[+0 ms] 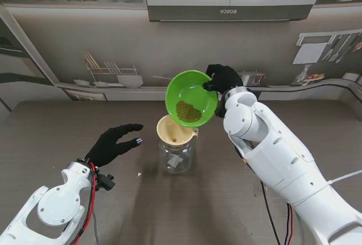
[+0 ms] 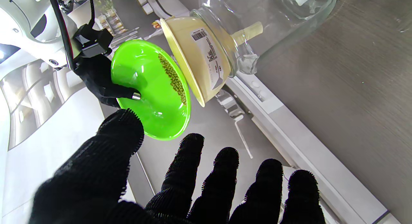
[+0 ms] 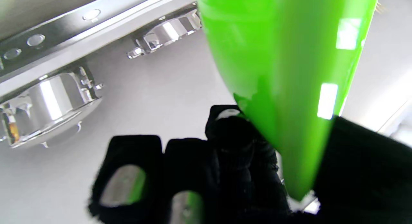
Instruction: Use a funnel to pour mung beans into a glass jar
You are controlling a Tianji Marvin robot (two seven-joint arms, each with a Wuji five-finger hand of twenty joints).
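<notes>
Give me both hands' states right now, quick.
Left hand: open, fingers spread, holding nothing, left of the glass jar.
Right hand: shut on the green bowl, tilted over the funnel.

Green bowl point(image 3: 283, 72) blurred, cut off (right wrist view); jar point(image 1: 176, 157) contents indiscernible.

The bowl point(image 1: 192, 97) is glossy green plastic, the funnel point(image 1: 175, 130) matt cream plastic, the jar point(image 1: 176, 157) clear glass; the tabletop point(image 1: 51, 137) looks matt grey-brown woodgrain.
</notes>
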